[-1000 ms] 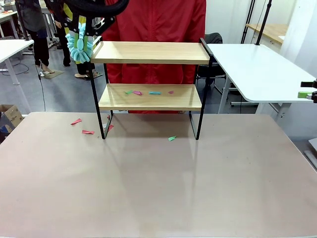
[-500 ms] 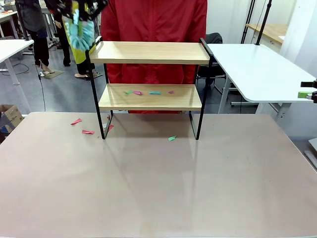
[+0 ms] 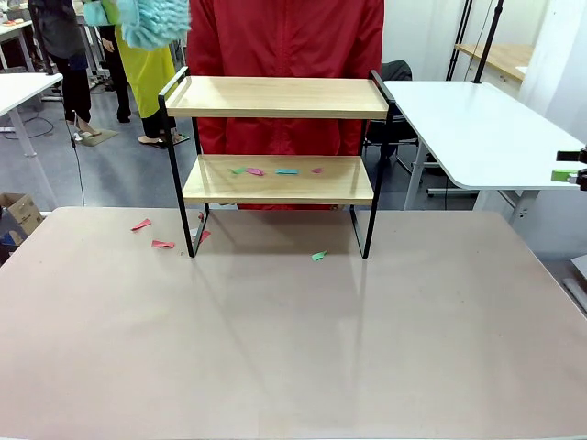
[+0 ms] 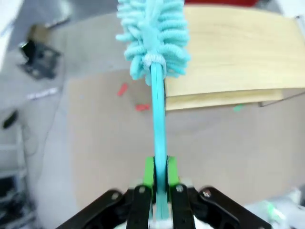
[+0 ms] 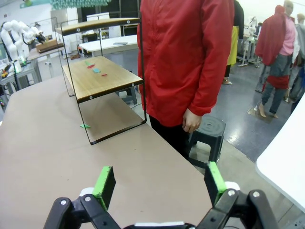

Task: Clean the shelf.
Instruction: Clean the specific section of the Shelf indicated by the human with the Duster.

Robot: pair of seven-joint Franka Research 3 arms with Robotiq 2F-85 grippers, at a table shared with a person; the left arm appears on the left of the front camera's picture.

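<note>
Two boards make up the shelf (image 3: 275, 96), which stands at the far middle of the bench (image 3: 293, 348), just in front of a person in a red jacket (image 3: 289, 37). Top board looks bare. The lower board (image 3: 275, 190) carries a row of paper scraps (image 3: 275, 171) near its back. More loose bits (image 3: 151, 235) lie on the bench left of the frame, and a green bit (image 3: 318, 256) lies between the legs.

The left claw (image 4: 159, 172) is pinching the handle of a teal duster (image 4: 152, 33), pads pressed tight on the stick. The fluffy head is high above the shelf's left rail. The right claw (image 5: 159, 183) is spread wide with nothing in it, low over the bench's right end, well apart from the shelf.

Likely step: bring the duster to the lower tier. To do it well:
- Drop the head below the top board and enter from the open front.
- Keep the stick clear of the side rail.
- Sweep along the board towards one end, lightly, so the frame isn't shoved.

Hard to tell:
- The duster head is cut by the top edge of the front view.
- The left wrist view is blurred, and the top board there covers the lower tier.
- One scrap by the left leg sits partly behind the frame.
- Exact scrap count is unclear.
</note>
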